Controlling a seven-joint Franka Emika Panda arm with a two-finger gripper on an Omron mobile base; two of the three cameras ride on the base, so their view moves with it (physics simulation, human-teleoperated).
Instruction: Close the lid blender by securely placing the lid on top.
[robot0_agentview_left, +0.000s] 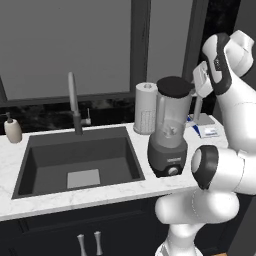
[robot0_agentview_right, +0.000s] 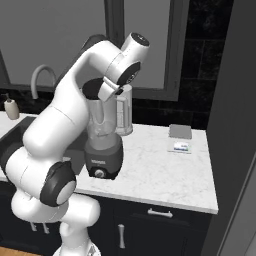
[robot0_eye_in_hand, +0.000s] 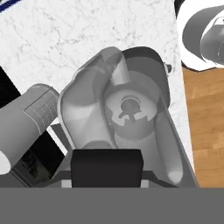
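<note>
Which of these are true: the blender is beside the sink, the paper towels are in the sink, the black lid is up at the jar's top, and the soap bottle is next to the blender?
1. The blender stands on the counter beside the sink. True.
2. The paper-towel roll is in the sink. False: it stands upright on the counter just behind the blender.
3. The lid is up at the top of the blender's jar. True.
4. The soap bottle is next to the blender. False: it stands on the far side of the sink from the blender.
</note>
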